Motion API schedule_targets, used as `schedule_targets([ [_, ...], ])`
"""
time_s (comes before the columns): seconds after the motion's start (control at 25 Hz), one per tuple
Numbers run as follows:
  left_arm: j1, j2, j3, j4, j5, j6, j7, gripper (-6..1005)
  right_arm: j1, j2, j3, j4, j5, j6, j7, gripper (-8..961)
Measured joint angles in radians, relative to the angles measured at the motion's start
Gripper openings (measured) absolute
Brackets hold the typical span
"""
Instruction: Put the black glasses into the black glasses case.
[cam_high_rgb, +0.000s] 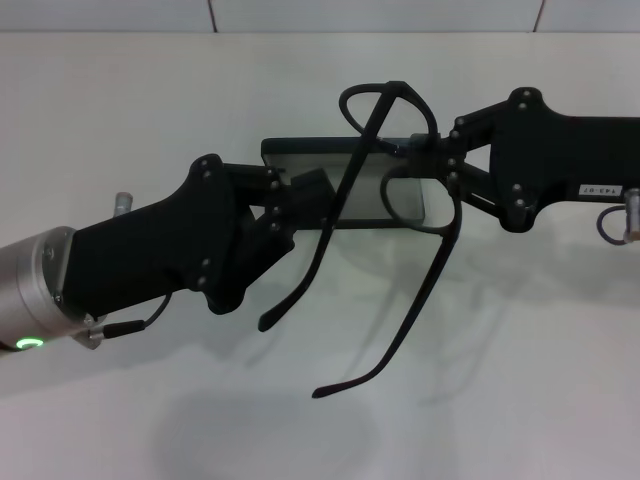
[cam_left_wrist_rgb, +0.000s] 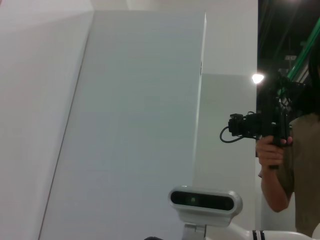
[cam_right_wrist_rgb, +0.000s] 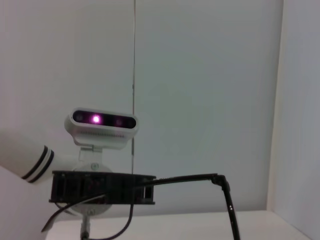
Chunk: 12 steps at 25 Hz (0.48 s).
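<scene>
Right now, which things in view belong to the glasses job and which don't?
Job:
- black glasses, held up over the case
- black glasses case, open on the table
- right gripper, holding the glasses' frame
- left gripper, above the case

Not the job:
- white table
- person with a camera, left wrist view

A small white label (cam_high_rgb: 598, 188) is showing on the side of the right arm (cam_high_rgb: 560, 150) in the head view, its dark characters appearing upside down and too small to read for certain. No other text or brand is showing legibly.
</scene>
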<state>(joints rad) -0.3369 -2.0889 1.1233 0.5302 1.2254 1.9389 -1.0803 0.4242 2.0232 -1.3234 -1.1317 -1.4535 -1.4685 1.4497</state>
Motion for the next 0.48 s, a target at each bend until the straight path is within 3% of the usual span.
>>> schedule_targets([
  [0.48,0.004,0.006,-0.009,-0.016,-0.088,0.059,-0.001,37,0.042,0.003,-0.001,0.126,0.027,-0.029,-0.058,65],
])
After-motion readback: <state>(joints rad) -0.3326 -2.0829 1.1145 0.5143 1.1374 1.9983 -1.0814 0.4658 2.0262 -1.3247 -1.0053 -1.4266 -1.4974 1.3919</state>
